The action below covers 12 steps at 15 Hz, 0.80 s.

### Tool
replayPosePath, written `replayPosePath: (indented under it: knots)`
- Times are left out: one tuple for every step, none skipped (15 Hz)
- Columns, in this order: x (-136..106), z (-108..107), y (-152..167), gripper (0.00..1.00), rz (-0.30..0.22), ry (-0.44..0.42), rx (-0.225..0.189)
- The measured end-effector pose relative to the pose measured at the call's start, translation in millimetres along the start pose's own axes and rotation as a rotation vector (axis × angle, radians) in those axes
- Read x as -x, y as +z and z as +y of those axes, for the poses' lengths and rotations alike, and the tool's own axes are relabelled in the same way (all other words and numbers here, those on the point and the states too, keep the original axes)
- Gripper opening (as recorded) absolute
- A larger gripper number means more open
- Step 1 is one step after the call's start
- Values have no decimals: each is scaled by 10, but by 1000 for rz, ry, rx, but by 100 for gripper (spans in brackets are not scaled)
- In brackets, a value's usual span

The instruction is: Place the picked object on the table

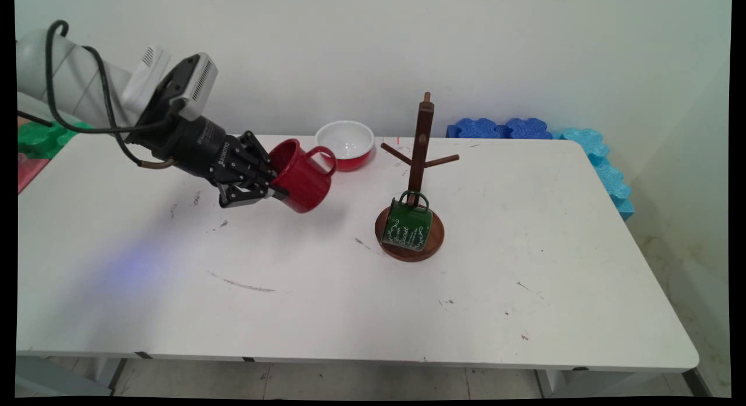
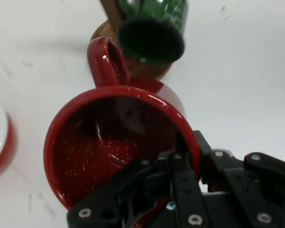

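Red mug [image 1: 303,176]: held above the table [image 1: 326,313], over its back-left part, tipped on its side with the mouth toward the wrist and the handle up and to the right.
Gripper [image 1: 278,187]: clenched on the red mug's rim, one finger inside and one outside, which is why the mug hangs tilted.
Mug tree [image 1: 421,144]: upright near the table's middle, right of the mug.
Green mug [image 1: 408,225]: on its side against the post on the tree's base.
Bowl [image 1: 345,144]: near the back edge, behind the red mug.
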Motion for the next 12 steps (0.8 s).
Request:
replayPosePath:
  knots:
    - [29,-22,20,0,-19,10,-16]
    - [57,-43,45,0,-37,21,-32]
    - [80,-59,69,0,-52,30,-45]
    - [102,-77,105,0,-69,42,-60]
    - [124,-95,143,0,-85,54,-73]
    - [143,-114,184,0,-101,67,-87]
    - [154,-134,224,0,-113,79,-97]
    - [169,-156,271,0,-128,93,-108]
    - [178,-174,314,0,-139,106,-117]
    - [187,-195,370,0,-151,124,-125]
    - [196,-214,425,0,-163,141,-132]
    - [202,-231,473,0,-173,155,-137]
